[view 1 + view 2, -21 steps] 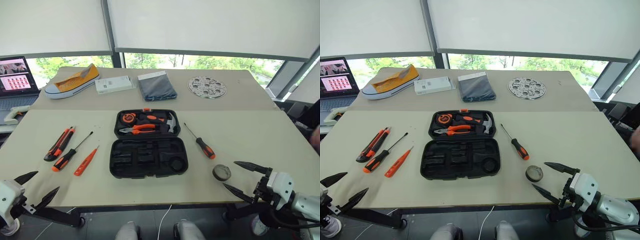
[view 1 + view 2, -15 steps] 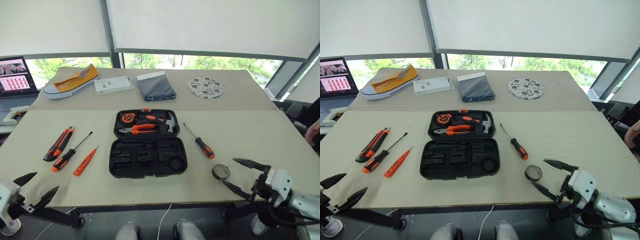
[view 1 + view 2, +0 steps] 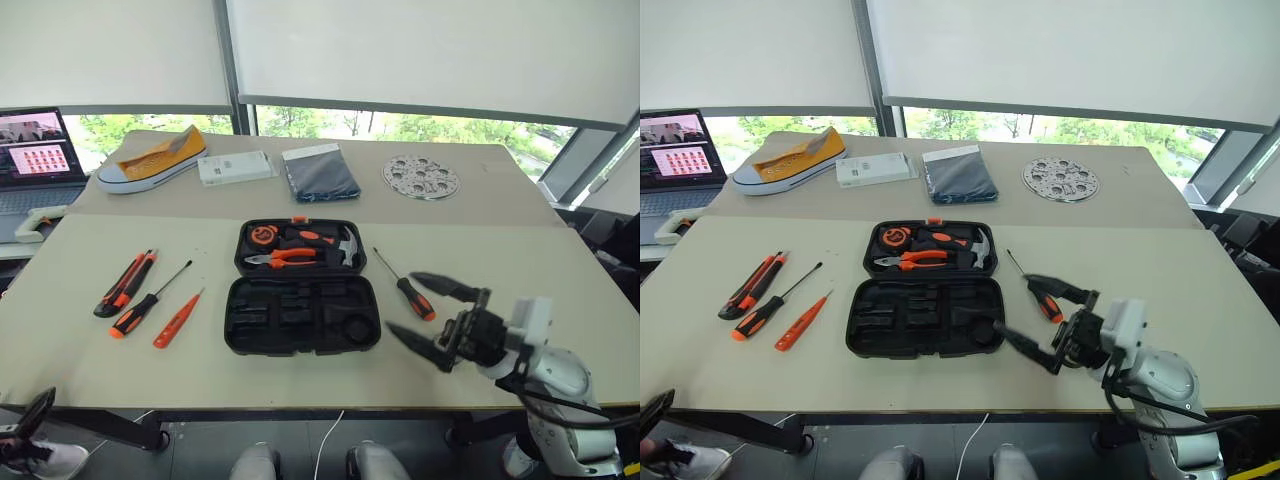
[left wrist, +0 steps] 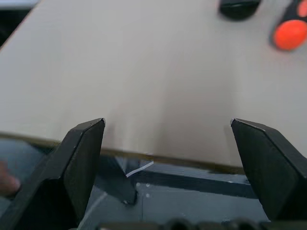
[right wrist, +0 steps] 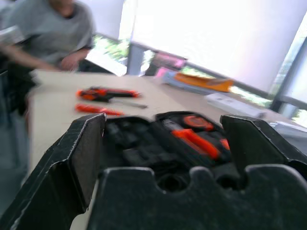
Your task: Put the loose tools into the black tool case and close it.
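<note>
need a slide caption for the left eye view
Open right gripper hovers beside the open tool case, near a screwdriver; knife and two more screwdrivers lie to the case's left.

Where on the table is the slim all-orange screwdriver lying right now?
In the head views the slim all-orange screwdriver lies left of the open black tool case, just right of a black-and-orange screwdriver and the utility knife.

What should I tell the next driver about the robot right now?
Left gripper: open, empty, at the table's near edge.
Right gripper: open, empty, hovering by the case's right side.
Black tool case lies open.
Utility knife, one screwdriver and orange screwdriver lie left of it; second screwdriver right of it.
Done: nothing packed.
Left: load the tools, close the case.
</note>
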